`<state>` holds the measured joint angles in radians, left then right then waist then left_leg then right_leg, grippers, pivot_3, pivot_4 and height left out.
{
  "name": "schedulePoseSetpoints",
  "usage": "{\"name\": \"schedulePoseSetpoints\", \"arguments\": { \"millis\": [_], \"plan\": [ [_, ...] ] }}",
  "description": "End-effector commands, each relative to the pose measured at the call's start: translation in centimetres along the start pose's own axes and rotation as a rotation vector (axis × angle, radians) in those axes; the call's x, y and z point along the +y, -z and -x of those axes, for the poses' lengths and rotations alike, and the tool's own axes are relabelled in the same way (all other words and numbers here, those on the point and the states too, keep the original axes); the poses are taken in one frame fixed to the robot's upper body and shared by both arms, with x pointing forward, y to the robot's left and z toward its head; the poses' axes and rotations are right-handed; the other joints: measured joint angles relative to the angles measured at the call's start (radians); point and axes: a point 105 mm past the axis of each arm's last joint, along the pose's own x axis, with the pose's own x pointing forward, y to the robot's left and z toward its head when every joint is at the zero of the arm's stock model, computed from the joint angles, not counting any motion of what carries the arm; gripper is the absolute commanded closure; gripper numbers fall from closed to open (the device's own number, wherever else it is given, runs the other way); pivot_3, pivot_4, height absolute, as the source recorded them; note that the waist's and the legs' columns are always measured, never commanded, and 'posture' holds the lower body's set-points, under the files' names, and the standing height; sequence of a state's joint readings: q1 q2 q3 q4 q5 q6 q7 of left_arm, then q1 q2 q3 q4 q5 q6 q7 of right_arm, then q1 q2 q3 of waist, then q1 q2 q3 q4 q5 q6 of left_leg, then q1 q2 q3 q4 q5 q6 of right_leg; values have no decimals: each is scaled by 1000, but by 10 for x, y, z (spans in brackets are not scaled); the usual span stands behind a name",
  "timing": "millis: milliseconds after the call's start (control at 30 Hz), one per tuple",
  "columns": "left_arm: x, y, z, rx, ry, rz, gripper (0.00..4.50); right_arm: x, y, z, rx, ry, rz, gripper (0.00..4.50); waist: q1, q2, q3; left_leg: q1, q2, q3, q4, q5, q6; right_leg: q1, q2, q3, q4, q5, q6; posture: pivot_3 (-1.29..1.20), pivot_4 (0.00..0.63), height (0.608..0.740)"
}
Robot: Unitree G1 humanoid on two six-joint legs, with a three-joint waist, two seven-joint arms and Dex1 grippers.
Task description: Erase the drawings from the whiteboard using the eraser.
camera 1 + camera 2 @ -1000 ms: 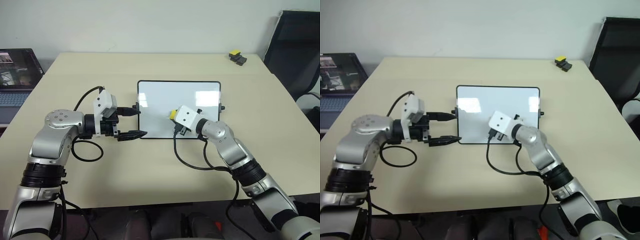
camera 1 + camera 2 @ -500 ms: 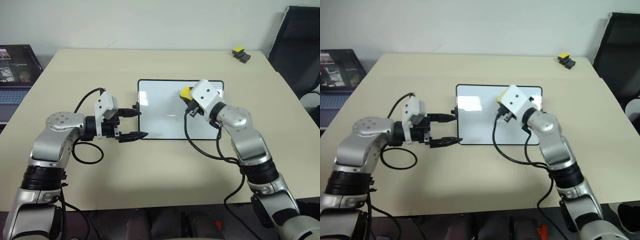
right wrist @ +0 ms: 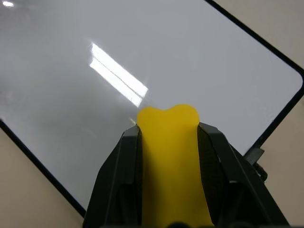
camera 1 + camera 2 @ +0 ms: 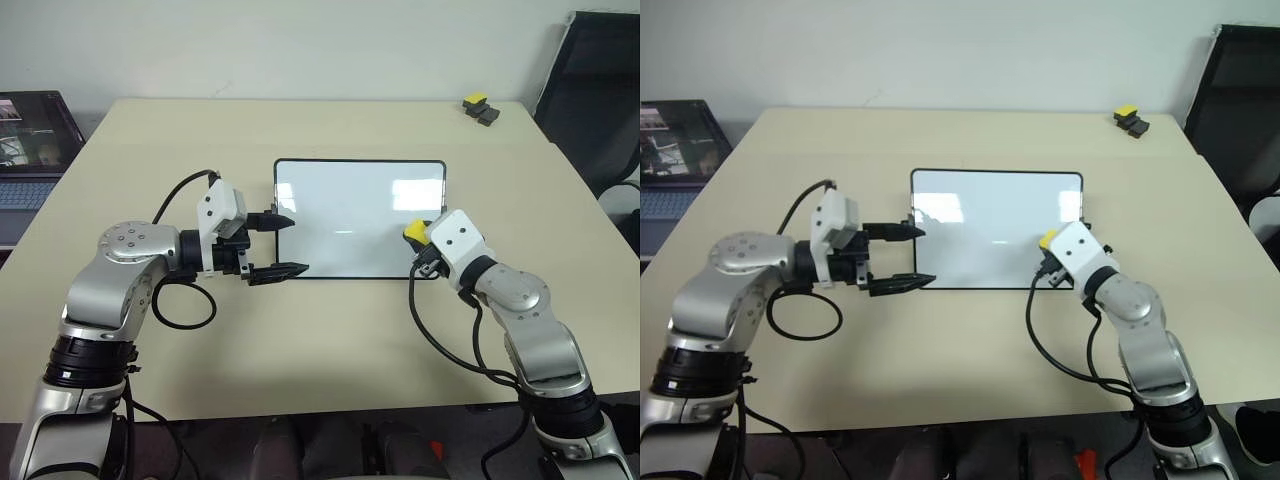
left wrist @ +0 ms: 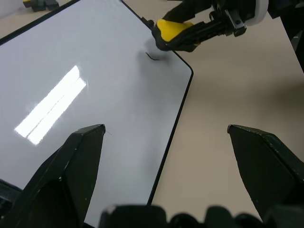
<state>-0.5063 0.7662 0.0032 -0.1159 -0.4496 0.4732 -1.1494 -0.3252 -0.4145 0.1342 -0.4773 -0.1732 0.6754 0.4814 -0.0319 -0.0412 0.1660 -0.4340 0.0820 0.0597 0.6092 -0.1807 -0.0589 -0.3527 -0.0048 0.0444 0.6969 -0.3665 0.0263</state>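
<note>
the whiteboard [image 4: 358, 218] lies flat near the middle of the beige counter [image 4: 300, 340], its long sides running left to right. its white face is almost bare; from the left wrist view one small dark mark [image 5: 152, 56] shows close to the board's near right corner, right beside the eraser.

the right claw [image 4: 420, 243] is clamped on the yellow eraser [image 4: 414, 230], its two black fingers [image 3: 121, 175] pressed against the block's sides. the eraser sits over the near right corner of the whiteboard, just inside the black frame; whether its underside touches the surface cannot be told. the right arm reaches in from the near right of the counter, with a black cable looping below it.

the left claw [image 4: 277, 244] is spread wide with nothing between its fingers. it hangs at the whiteboard's left short edge, one fingertip [image 4: 284, 220] over the board's left margin and the other [image 4: 296, 269] at the near left corner by the frame. the left wrist view looks between these two fingers across the board toward the eraser.

a small black gadget with a yellow cap [image 4: 477, 109] stands at the far right of the counter, well apart from the board. a laptop [image 4: 32, 140] sits off the counter's left side, and a black chair [image 4: 590, 90] is at the far right.
</note>
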Motion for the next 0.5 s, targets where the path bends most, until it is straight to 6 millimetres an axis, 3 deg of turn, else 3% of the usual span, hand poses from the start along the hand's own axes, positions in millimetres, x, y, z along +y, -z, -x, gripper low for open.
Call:
{"name": "schedulePoseSetpoints", "arguments": {
  "millis": [33, 333, 500],
  "plan": [
    [-3, -14, -4, -25, 21, -57, 0, -12, -12, 10, -44, 46, 21, 3245, 1, 0, 0, 0, 0, 0, 0, 0, 0, 0, 0, 0, 0, 0, 0, 0, 150, 740],
    [-13, -19, -9, -38, 109, -78, 0, -18, -25, 17, -60, 61, 34, 3245, 2, 0, 0, 0, 0, 0, 0, 0, 0, 0, 0, 0, 0, 0, 0, 0, 150, 740],
    [-11, -19, -12, -41, 116, -78, 0, -13, -21, 31, -8, -6, 24, 3245, 3, 0, 0, 0, 0, 0, 0, 0, 0, 1, 0, 0, 0, 0, 0, 0, 150, 740]
  ]
}}
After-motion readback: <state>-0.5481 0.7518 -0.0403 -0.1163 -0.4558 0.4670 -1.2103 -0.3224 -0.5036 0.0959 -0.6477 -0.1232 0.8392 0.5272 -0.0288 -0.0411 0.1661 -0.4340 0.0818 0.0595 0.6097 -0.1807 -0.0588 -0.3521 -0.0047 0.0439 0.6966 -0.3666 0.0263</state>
